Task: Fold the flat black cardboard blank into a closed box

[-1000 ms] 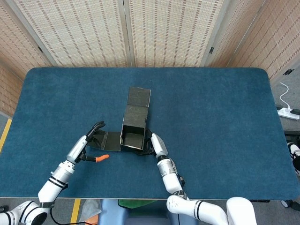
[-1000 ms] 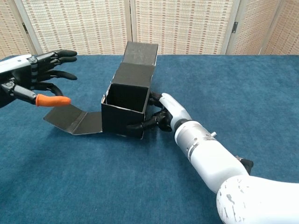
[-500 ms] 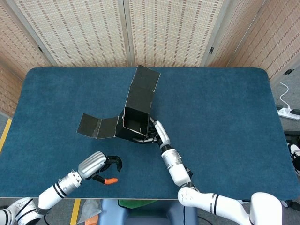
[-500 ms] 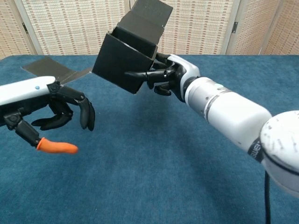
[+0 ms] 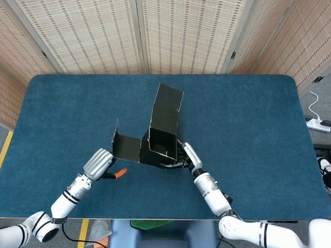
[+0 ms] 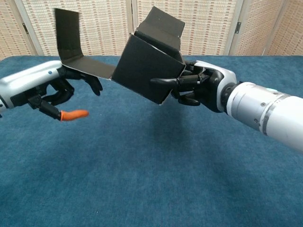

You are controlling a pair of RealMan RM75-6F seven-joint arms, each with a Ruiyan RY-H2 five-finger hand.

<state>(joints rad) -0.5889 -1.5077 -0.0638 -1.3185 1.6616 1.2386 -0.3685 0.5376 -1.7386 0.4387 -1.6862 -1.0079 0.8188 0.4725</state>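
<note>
The black cardboard box (image 6: 147, 68) is seen half folded and lifted above the blue bench (image 6: 156, 179), in the centre of the chest view and a little below the centre of the head view. It is held tilted, with its open side turned up toward the head camera, so that the dark inside is shown in the head view. One flap (image 5: 169, 96) is raised from its far wall toward the top of the frame. A second, longer flap (image 6: 75, 45) is stretched out toward the left of the frame, and its end part is bent upward.

The box is gripped by the right hand (image 6: 201, 87) at its lower right corner: dark fingers (image 6: 165, 81) are laid along the outer wall, and the others are closed under the edge.

The left hand (image 6: 52, 90) is found at the left of the chest view, just beneath the long flap. Its fingers are curled downward, and one orange fingertip (image 6: 75, 114) is pointed to the right. The upper fingers seem to be touching the underside of the flap, but whether the flap is really held cannot be told from these views.
</note>
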